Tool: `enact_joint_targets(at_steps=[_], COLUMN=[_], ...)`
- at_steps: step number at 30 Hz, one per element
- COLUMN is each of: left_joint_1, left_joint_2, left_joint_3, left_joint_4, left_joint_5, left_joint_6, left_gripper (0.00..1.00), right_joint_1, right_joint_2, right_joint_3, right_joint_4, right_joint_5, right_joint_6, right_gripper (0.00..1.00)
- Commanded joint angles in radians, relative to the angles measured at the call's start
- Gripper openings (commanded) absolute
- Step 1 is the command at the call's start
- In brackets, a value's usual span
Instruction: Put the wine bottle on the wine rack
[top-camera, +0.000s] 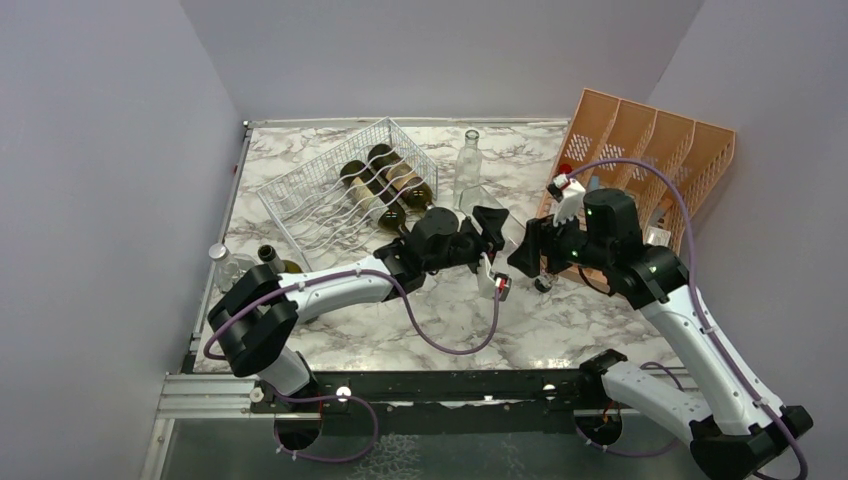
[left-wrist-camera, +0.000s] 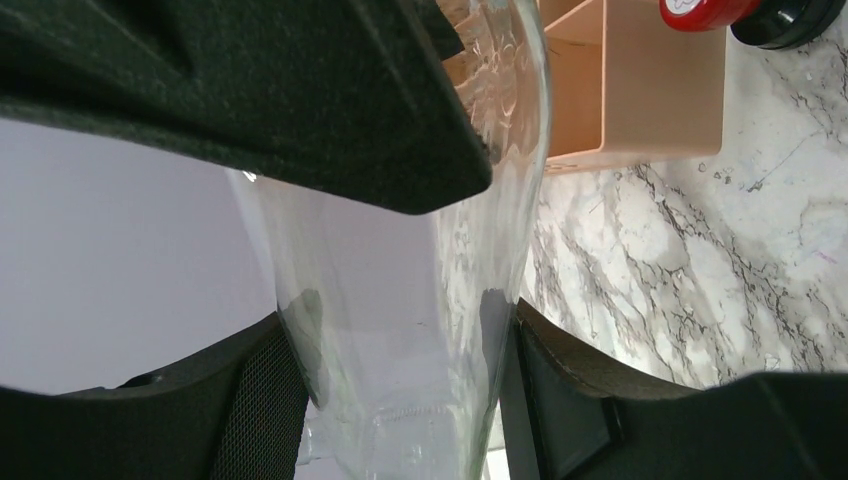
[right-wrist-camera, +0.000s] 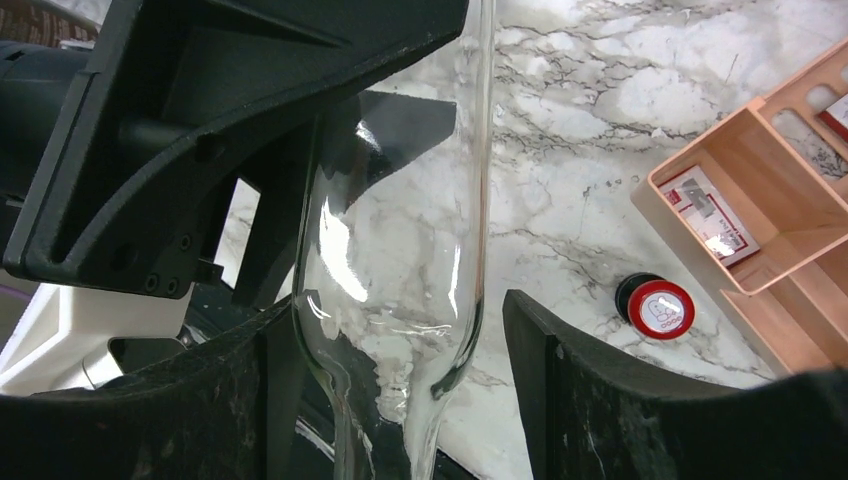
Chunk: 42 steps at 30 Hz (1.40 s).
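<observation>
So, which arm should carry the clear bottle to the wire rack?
Left. The left fingers clamp the clear bottle, and the wine rack stands on that side. The right fingers only bracket the glass, with a gap.

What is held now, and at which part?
The left gripper holds the clear glass bottle by its body; the right gripper is open around it.
</observation>
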Motion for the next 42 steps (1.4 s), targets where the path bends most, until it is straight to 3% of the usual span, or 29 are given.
enact_joint_targets(at_steps=[1,9,19,21,23,26,29,30,31,38,42], left_joint_1=[-0.003,-0.002,-0.003,-0.002,-0.002,-0.002,-0.002,-0.003,-0.002,-0.002,0.023], left_joint_2=[0.003,-0.002,-0.005,-0.009,-0.012,-0.018,-0.023,-0.027,-0.033,-0.102,-0.181], left_joint_3=[0.05,0.061,0.078,0.079,0.078,0.072,0.065,0.062,0.058,0.014,0.021], left_joint_4=[0.046,0.041,0.015,0.005,-0.007,-0.01,-0.01,-0.01,-0.008,-0.01,-0.028], left_joint_5=[-0.019,-0.023,-0.033,-0.034,-0.035,-0.032,-0.029,-0.027,-0.021,0.013,0.111], left_joint_6=[0.045,0.045,0.019,0.02,0.022,0.019,0.007,-0.002,-0.008,-0.017,-0.166], left_gripper=[0.0,0.0,0.0,0.0,0.0,0.19,0.52,0.8,0.96,0.99,0.99], right_joint_1=[-0.002,-0.002,-0.003,-0.003,-0.003,-0.003,-0.002,-0.003,-0.003,-0.002,-0.002], right_joint_2=[-0.001,0.034,0.057,0.056,0.047,0.033,0.019,0.014,0.011,0.007,0.017], right_joint_3=[-0.018,-0.049,-0.079,-0.08,-0.08,-0.071,-0.059,-0.056,-0.052,-0.038,-0.043], right_joint_4=[0.025,0.055,0.109,0.114,0.122,0.133,0.144,0.148,0.151,0.178,0.197], right_joint_5=[-0.031,-0.058,-0.087,-0.081,-0.068,-0.046,-0.023,-0.012,-0.001,0.072,0.064], right_joint_6=[0.016,0.018,0.021,0.022,0.022,0.022,0.023,0.027,0.028,0.047,0.037], right_gripper=[0.7,0.61,0.67,0.61,0.47,0.26,0.13,0.1,0.09,0.03,0.02])
